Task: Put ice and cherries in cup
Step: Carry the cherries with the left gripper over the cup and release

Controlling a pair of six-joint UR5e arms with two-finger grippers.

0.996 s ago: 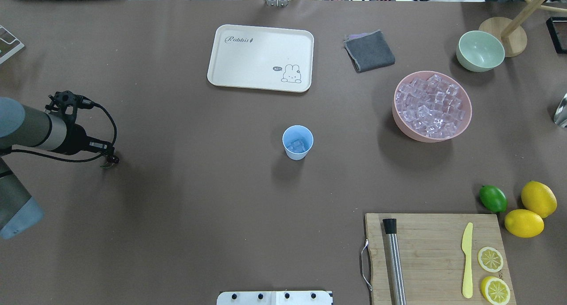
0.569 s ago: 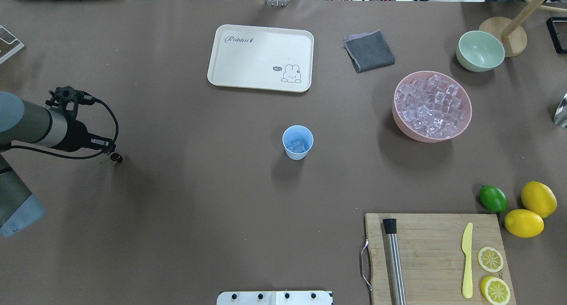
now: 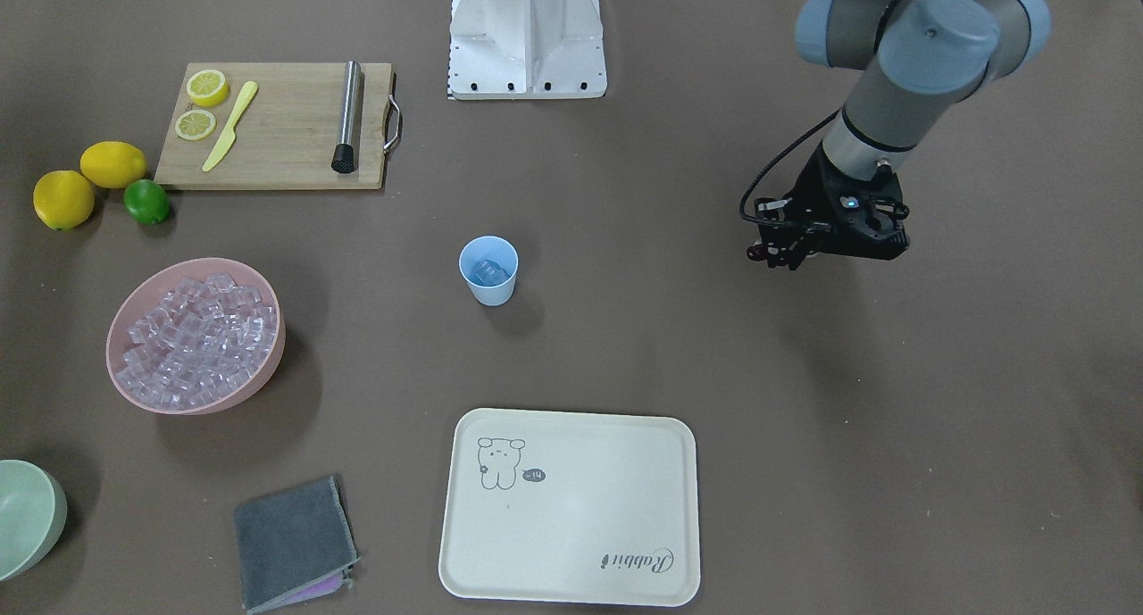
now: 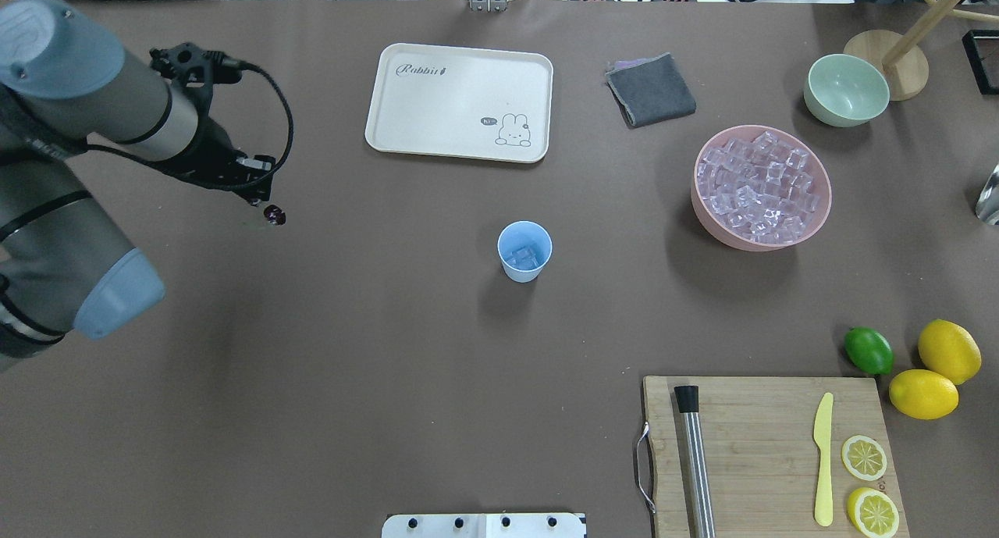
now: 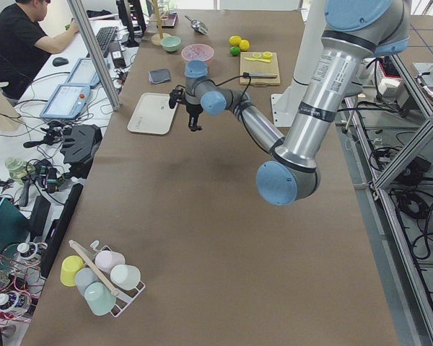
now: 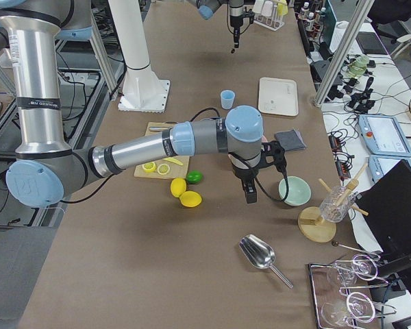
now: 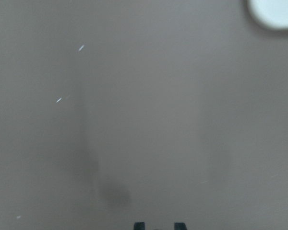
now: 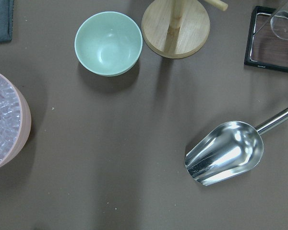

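Cherries (image 4: pixel 274 215) hang at the tip of the left pincer (image 4: pixel 262 204), clear of the counter (image 4: pixel 351 366) and well off to the cup's (image 4: pixel 522 275) left in the overhead view. The pincer appears clenched on their stem. The overhead picture is small there, though, and the left wrist view shows only bare counter and a corner of the tray (image 4: pixel 459 101).

The cup stands upright near the middle of the counter, apart from everything else, with a few cubes of ice (image 4: pixel 523 254) in its bottom. More ice fills the pink bowl (image 4: pixel 722 237), which sits to the cup's right, with the green bowl (image 4: pixel 847 91) just beyond it. A folded grey cloth (image 4: pixel 650 90) lies between tray and green bowl.

The right pincer (image 6: pixel 251 195) points down above the counter near the green bowl. It shows only from the side camera, so I cannot tell whether it is clenched or released. Its wrist view looks down on the green bowl, the pink bowl's edge and a steel scoop (image 8: pixel 225 152) lying on the counter.
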